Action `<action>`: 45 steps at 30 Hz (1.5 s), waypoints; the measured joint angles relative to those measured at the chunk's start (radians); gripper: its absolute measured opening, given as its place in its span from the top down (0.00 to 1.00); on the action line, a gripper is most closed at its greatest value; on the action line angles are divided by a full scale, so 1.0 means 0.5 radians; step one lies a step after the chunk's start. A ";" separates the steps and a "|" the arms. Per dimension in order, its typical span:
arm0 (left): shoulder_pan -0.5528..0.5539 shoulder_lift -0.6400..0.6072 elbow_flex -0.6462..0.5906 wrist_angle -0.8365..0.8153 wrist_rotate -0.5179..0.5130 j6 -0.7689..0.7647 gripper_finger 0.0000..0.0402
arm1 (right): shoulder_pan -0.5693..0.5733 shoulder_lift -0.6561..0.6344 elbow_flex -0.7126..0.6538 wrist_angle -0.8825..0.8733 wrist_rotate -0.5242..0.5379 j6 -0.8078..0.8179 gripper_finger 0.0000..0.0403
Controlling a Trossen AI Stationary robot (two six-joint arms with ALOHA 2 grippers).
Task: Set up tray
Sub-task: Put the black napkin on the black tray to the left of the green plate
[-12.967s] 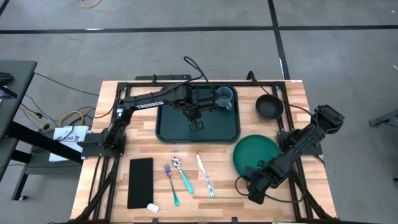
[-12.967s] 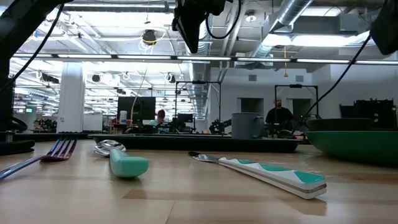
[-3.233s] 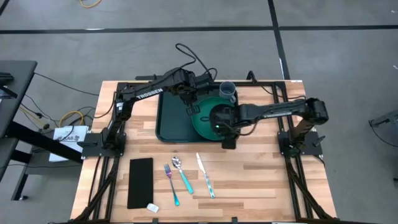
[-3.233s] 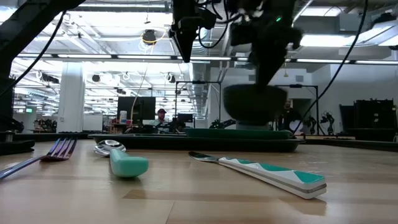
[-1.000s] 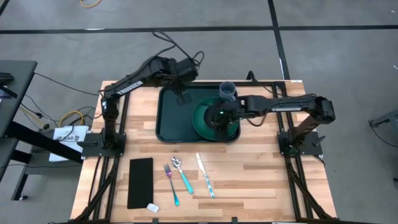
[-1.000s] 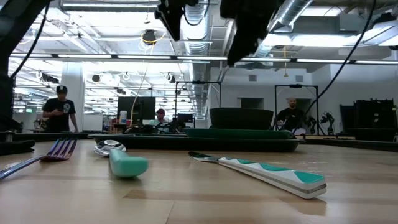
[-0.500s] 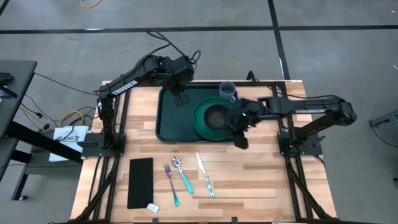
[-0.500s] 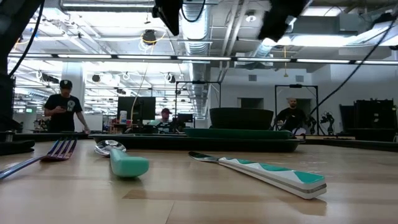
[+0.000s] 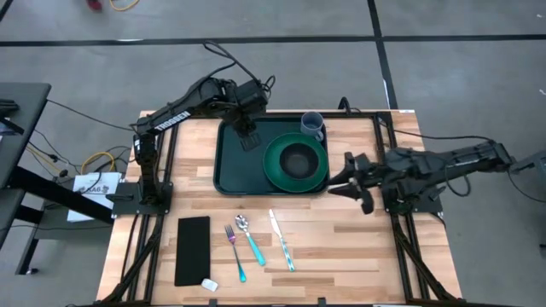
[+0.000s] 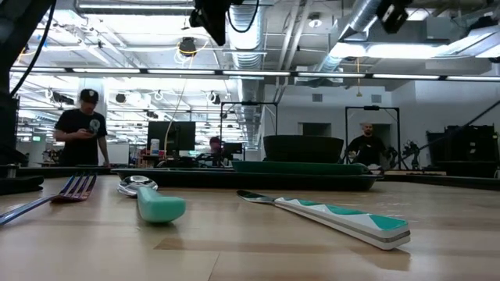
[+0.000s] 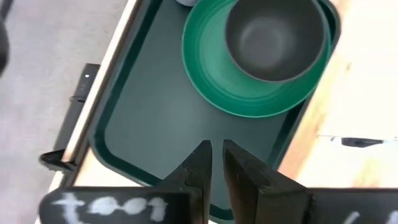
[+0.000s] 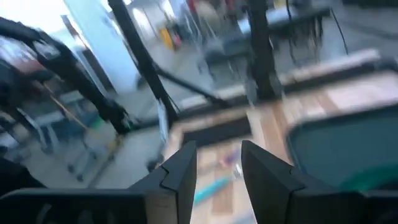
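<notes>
Dark and empty, the right pincer (image 9: 351, 182) hangs over the wooden bench (image 9: 341, 239) just beside the right edge of the tray (image 9: 235, 166), its two fingers (image 12: 180, 171) standing apart with nothing between them. The left pincer (image 9: 248, 138) hovers above the far left part of the tray; in its own wrist view its fingers (image 11: 198, 165) stand close together with only a narrow slit between, gripping nothing.

The dark green tray lies on the far middle of the bench. In its right half rests a round green plate (image 9: 275, 168), and a dark bowl (image 9: 298, 159) sits on that plate. A grey mug (image 9: 311, 124) stands at the tray's far right corner, touching the plate's rim or very near it.

On the near part of the bench, well apart from the tray, lie a black napkin (image 9: 193, 249), a fork (image 9: 235, 251), a teal-handled spoon (image 9: 251, 240) and a knife (image 9: 282, 241) in a row. A small white item (image 9: 208, 283) rests beside the napkin's near corner.

In the low view, a person (image 10: 83, 129) stands in the room beyond.
</notes>
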 joint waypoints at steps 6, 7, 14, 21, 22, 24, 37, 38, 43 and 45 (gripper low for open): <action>-0.036 0.000 -0.018 0.028 0.053 -0.010 0.93 | 0.016 -0.231 -0.317 0.417 0.001 0.090 0.71; -0.041 0.000 -0.028 0.038 0.060 -0.010 0.93 | 0.017 -0.255 -0.369 0.479 0.001 0.114 0.71; -0.067 -0.001 -0.229 0.059 0.065 -0.014 0.93 | 0.016 -0.327 -0.697 0.984 0.004 0.143 0.71; -0.093 0.001 -0.470 0.112 0.187 0.050 0.93 | 0.016 -0.326 -0.959 1.574 0.007 0.107 0.71; -0.093 0.002 -0.486 0.112 0.188 0.065 0.93 | 0.016 -0.325 -0.992 1.646 0.007 0.104 0.71; -0.099 0.002 -0.511 0.130 0.188 0.074 0.93 | 0.016 -0.327 -1.066 1.836 -0.004 0.092 0.71; -0.152 0.000 -0.526 0.086 0.191 0.052 0.93 | 0.028 -0.343 -1.238 1.959 -0.225 -0.260 0.71; -0.163 0.000 -0.526 0.079 0.192 0.050 0.93 | 0.029 -0.356 -1.238 1.921 -0.261 -0.271 0.71; -0.194 0.000 -0.526 0.081 0.191 0.039 0.93 | 0.025 -0.444 -1.238 1.811 -0.321 -0.339 0.71; -0.201 0.000 -0.526 0.082 0.190 0.026 0.93 | 0.025 -0.513 -1.238 1.692 -0.322 -0.348 0.71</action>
